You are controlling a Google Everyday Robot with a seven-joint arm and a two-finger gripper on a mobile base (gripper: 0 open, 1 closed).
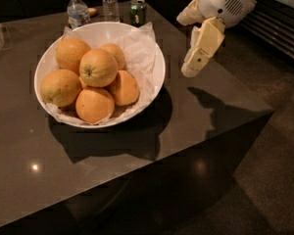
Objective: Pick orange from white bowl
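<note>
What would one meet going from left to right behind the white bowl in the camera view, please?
Capped water bottle, second bottle, green can, pincer, hovering over the table right of the white bowl.

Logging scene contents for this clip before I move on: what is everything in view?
table: one, dark glossy, fills most of the view
white bowl: one, paper-lined, on the table left of centre
orange: one, yellow-orange with stem dimple, top of the pile in the bowl
other fruits: five, orange, around it in the bowl
water bottles: two, clear, behind the bowl
can: one, green, right of the bottles
gripper: one, cream, above the table right of the bowl, apart from it
</note>
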